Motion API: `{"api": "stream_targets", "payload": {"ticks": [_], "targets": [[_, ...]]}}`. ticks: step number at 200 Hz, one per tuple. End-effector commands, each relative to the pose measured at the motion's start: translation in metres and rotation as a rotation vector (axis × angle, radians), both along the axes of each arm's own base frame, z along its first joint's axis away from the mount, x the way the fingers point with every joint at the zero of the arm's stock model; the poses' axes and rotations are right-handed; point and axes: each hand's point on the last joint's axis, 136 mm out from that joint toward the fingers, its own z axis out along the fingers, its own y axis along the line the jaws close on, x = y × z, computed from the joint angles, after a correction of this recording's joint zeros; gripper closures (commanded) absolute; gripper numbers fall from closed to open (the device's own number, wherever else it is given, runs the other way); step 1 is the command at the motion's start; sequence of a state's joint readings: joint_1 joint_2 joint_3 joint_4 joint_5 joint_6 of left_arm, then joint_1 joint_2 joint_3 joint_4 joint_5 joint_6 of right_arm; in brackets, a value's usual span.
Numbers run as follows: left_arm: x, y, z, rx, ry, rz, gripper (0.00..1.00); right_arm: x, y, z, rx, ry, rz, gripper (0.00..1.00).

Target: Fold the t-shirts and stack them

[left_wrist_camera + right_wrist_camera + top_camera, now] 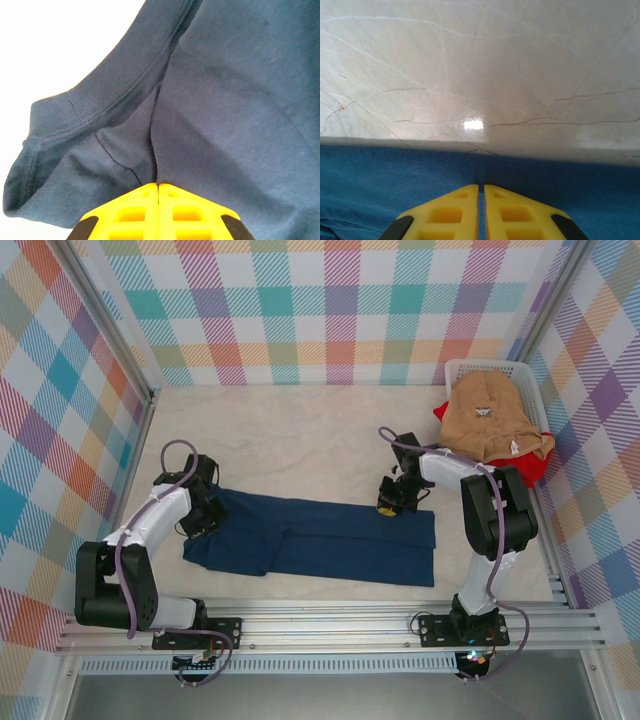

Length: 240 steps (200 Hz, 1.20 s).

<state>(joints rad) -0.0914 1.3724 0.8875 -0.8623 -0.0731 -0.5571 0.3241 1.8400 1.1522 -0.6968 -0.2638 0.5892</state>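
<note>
Left hand [158,186] clamps shut on navy t-shirt [320,540], left end; right hand [481,186] pinches its far edge, short of the right corner (fingers [447,212] nearly touching). It lies stretched on counter [300,430]; tan t-shirt [490,420] and red t-shirt [533,468] sit in basket [470,368] beyond its right end.

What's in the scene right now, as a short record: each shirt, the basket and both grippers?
navy t-shirt: lying on the table as a long strip
tan t-shirt: heaped on the basket, far right
red t-shirt: under the tan one, spilling over the rim
left gripper: shut on the navy shirt's left end
right gripper: shut on its far edge, short of the right corner
</note>
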Motion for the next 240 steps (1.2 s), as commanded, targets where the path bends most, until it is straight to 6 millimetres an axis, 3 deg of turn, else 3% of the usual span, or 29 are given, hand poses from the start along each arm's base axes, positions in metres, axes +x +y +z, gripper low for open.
{"api": "stream_targets", "payload": {"ticks": [1,47,111,126,141,155,170,207,240], "targets": [[0.003,0.004,0.007,0.039,0.01,0.002,1.0,0.002,0.004,0.001,0.016,0.008,0.012,0.89],[0.016,0.016,0.008,0.121,0.029,-0.023,1.0,0.001,0.002,0.001,0.017,0.009,0.008,0.89],[0.022,0.028,-0.006,0.201,0.071,-0.039,1.0,-0.002,-0.001,0.004,0.012,0.004,0.006,0.89],[0.027,0.034,0.005,0.242,0.048,-0.022,0.84,-0.004,-0.003,0.006,0.01,-0.006,0.008,0.89],[0.034,0.033,0.027,0.277,-0.017,-0.016,0.76,-0.005,-0.006,0.009,0.0,-0.022,0.01,0.89],[0.034,0.024,0.044,0.272,-0.062,-0.006,0.74,-0.006,-0.008,0.012,-0.007,-0.035,0.014,0.89],[0.025,0.005,0.045,0.184,-0.064,0.027,0.73,-0.007,-0.009,0.014,-0.006,-0.045,0.014,0.89],[-0.006,-0.048,0.007,-0.088,0.018,0.179,0.79,-0.006,-0.004,0.011,0.018,-0.044,0.026,0.88],[-0.006,-0.05,-0.019,-0.1,0.041,0.257,0.83,-0.012,-0.011,0.001,-0.02,-0.005,0.033,0.89]]}}
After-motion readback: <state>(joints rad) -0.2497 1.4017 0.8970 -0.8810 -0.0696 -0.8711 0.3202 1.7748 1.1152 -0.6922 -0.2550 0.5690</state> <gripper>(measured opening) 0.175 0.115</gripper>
